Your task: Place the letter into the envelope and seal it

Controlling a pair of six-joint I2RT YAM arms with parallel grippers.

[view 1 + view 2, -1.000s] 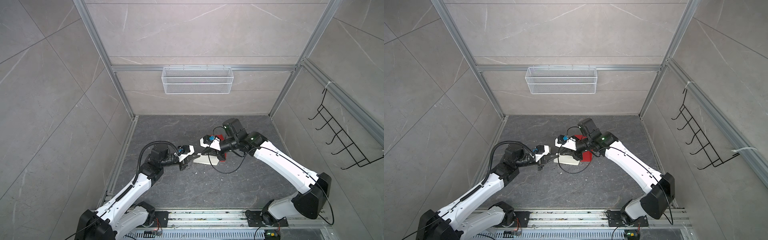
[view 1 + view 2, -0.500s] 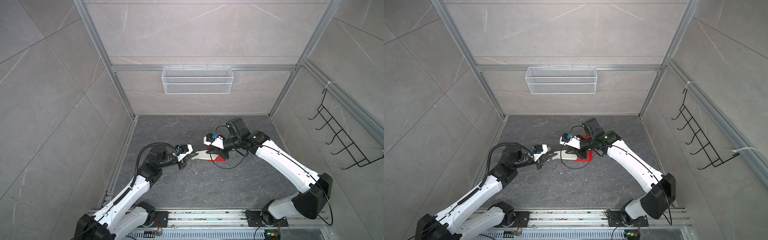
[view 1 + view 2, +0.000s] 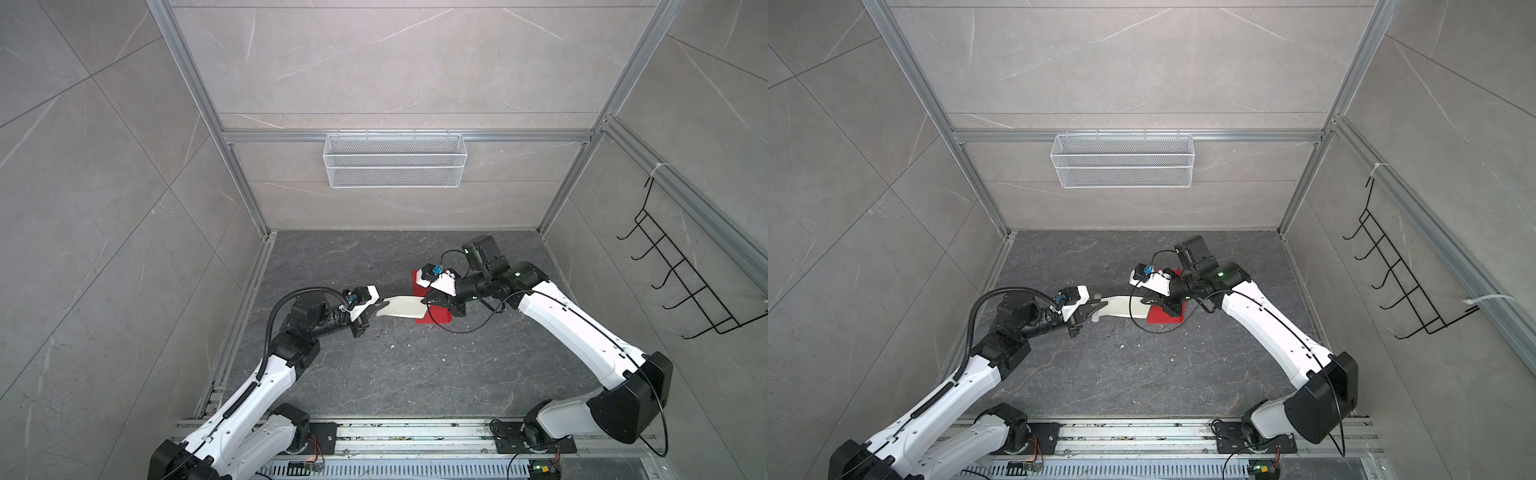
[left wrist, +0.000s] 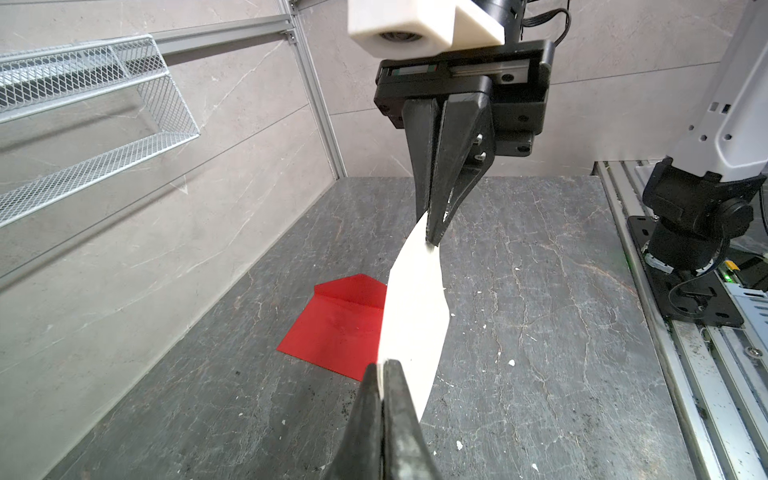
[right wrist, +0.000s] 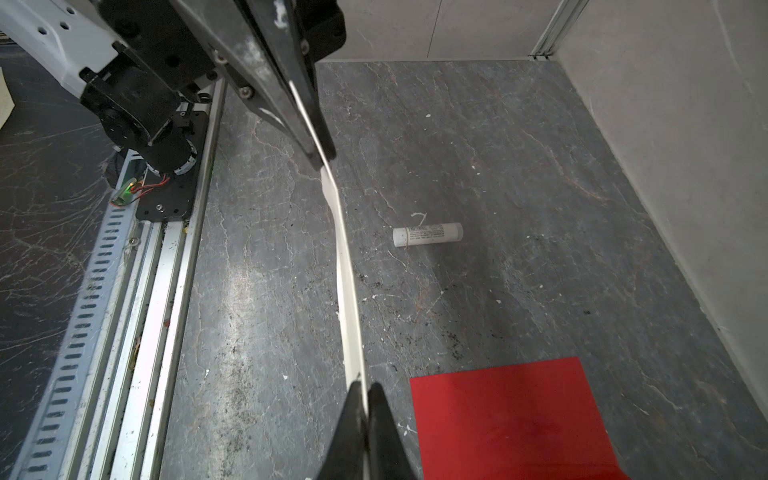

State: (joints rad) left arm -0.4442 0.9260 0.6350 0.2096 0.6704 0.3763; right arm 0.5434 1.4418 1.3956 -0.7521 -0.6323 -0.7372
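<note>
Pale paper letter point(image 4: 411, 316), pinched at opposite ends by the clenched left gripper point(image 4: 381, 365) and right gripper point(image 4: 432, 237), spans the gap between them off the floor point(image 4: 540, 332), presumably for guiding into the red envelope point(image 4: 340, 324) lying flat beneath the right gripper.

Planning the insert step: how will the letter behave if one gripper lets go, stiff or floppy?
Probably floppy: the letter bows and twists between the left gripper and right gripper, both pinching only its ends. Likely light too; thin edge-on in the right wrist view. A freed end would probably droop toward the envelope.
</note>
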